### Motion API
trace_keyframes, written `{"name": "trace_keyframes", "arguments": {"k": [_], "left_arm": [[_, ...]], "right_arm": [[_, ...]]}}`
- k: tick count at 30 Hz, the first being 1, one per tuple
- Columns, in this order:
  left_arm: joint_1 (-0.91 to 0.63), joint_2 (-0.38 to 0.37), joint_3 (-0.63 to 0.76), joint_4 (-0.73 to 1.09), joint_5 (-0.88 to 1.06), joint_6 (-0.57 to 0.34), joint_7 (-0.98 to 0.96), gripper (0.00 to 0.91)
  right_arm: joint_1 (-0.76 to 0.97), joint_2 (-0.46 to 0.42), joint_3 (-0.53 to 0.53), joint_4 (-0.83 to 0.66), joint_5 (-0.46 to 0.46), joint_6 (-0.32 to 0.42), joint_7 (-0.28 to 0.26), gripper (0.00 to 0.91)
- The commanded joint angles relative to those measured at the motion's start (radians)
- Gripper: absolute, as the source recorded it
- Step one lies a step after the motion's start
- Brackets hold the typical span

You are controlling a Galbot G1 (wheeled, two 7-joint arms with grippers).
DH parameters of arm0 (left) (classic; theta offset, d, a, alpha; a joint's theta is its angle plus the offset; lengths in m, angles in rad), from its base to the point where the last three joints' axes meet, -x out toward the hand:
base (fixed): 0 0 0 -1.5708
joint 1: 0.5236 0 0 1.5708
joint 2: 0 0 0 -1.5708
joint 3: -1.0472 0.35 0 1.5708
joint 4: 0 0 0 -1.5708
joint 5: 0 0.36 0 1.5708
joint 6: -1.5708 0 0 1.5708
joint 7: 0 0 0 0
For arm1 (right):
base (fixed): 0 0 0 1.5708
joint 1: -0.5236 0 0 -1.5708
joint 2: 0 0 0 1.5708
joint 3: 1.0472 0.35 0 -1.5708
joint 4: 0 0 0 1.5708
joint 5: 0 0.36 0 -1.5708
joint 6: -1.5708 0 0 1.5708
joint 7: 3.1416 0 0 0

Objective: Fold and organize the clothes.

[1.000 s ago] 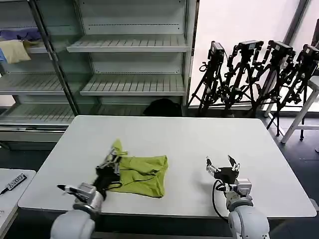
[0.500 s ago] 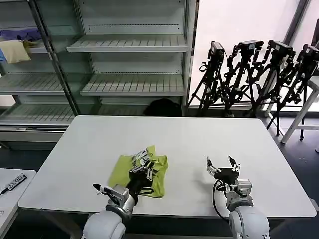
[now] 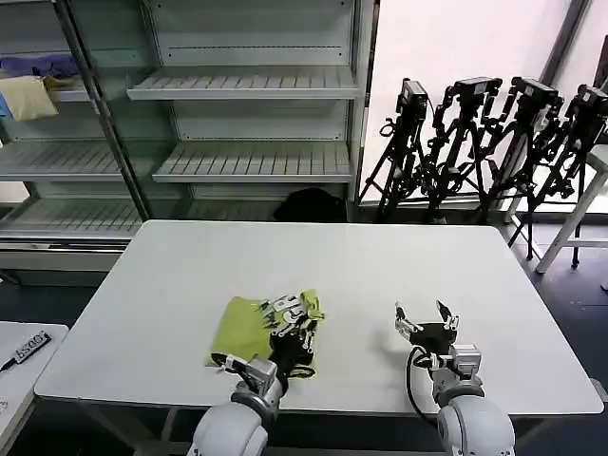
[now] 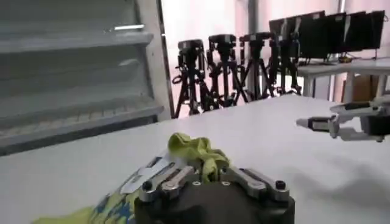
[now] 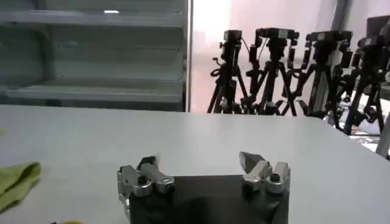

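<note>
— Any brand, label or writing to read?
— None legible; just a white and blue-dark print patch on the lime T-shirt (image 4: 116, 206), glimpsed beside the left gripper's (image 3: 291, 312) knuckles.

— State of the left gripper?
— Clamped narrow on a bunched fold of the T-shirt (image 3: 249, 331), a crumpled green tuft poking up between the fingers (image 4: 163, 176).

— And the shirt itself?
— Soft lime yellow-green fabric, folded into a compact pile on the white table (image 3: 332, 266), lying under and just behind the left gripper, mostly to its left side.

— The right gripper?
— Hovering low over bare table, well apart to the right of the shirt; right gripper (image 3: 427, 319) spread wide, fingers (image 5: 146, 173) holding nothing. Seen from the right wrist, only an edge of green cloth (image 5: 15, 182) off to the side.
</note>
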Motion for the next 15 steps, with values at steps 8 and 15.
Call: {"name": "trace_keyframes", "arguments": {"k": [8, 15], "left_arm": [[0.008, -0.068, 0.054, 0.13, 0.041, -0.038, -0.044, 0.907], [0.006, -0.102, 0.072, 0.136, 0.019, -0.039, -0.047, 0.907]], "right_arm": [[-0.006, -0.001, 0.0, 0.01, -0.009, 0.0, 0.001, 0.907], [-0.008, 0.0, -0.003, 0.014, -0.017, -0.001, 0.001, 0.907]]}}
